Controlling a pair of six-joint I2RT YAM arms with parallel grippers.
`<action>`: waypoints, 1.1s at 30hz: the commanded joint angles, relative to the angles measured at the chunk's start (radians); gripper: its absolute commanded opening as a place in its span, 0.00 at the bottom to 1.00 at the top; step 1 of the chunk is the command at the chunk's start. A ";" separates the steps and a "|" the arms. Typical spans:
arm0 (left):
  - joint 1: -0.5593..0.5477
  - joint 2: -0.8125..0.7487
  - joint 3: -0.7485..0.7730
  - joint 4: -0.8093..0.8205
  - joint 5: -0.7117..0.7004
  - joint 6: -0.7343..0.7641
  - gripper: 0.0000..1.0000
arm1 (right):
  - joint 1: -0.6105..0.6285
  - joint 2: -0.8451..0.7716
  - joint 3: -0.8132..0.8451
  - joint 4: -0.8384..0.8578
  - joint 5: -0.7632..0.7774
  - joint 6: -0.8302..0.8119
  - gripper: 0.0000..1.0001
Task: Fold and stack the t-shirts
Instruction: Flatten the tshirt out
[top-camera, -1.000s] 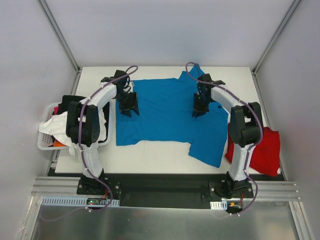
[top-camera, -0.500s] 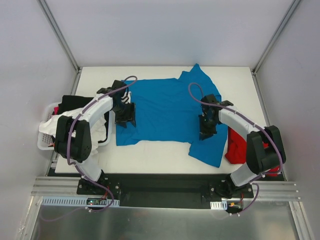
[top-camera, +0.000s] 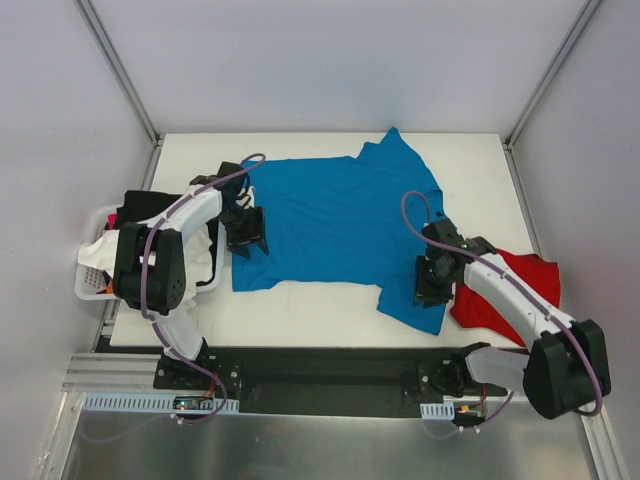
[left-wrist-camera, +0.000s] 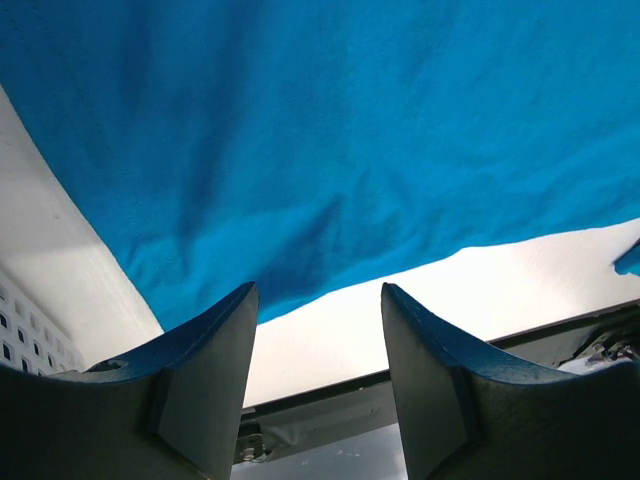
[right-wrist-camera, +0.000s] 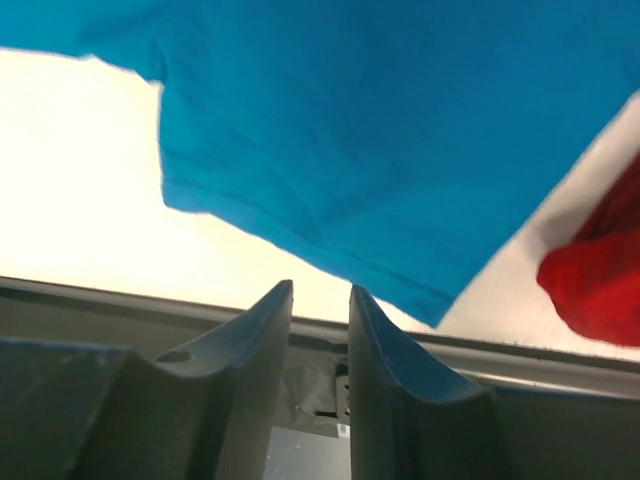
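Note:
The turquoise-blue t-shirt (top-camera: 335, 220) lies spread flat across the middle of the white table. One sleeve reaches toward the near right edge. The red t-shirt (top-camera: 512, 290) lies crumpled at the right edge, partly under my right arm. My left gripper (top-camera: 246, 236) is open and empty over the blue shirt's left edge; in the left wrist view (left-wrist-camera: 318, 290) the blue cloth (left-wrist-camera: 330, 150) lies beyond the fingertips. My right gripper (top-camera: 431, 283) hovers over the near right sleeve. In the right wrist view (right-wrist-camera: 320, 288) its jaws stand slightly apart and empty, with blue cloth (right-wrist-camera: 380, 130) and red cloth (right-wrist-camera: 600, 280) beyond.
A white basket (top-camera: 92, 287) sits off the table's left edge, holding a white garment (top-camera: 110, 250) and a black garment (top-camera: 150, 205). The black rail runs along the near table edge (top-camera: 320, 365). Grey walls enclose the back and sides.
My right gripper has pulled back from the shirt's far right part to the near right sleeve, uncovering more of the red shirt. My left gripper has shifted slightly toward the near left.

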 joint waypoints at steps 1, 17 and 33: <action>-0.005 -0.029 0.030 -0.008 0.017 0.010 0.53 | 0.005 -0.139 -0.055 -0.064 0.047 0.076 0.33; -0.028 0.021 0.107 -0.034 0.022 0.023 0.52 | 0.007 -0.388 -0.142 -0.294 0.120 0.192 0.36; -0.030 0.023 0.131 -0.045 0.006 0.032 0.53 | 0.001 -0.421 -0.279 -0.043 -0.022 0.340 0.58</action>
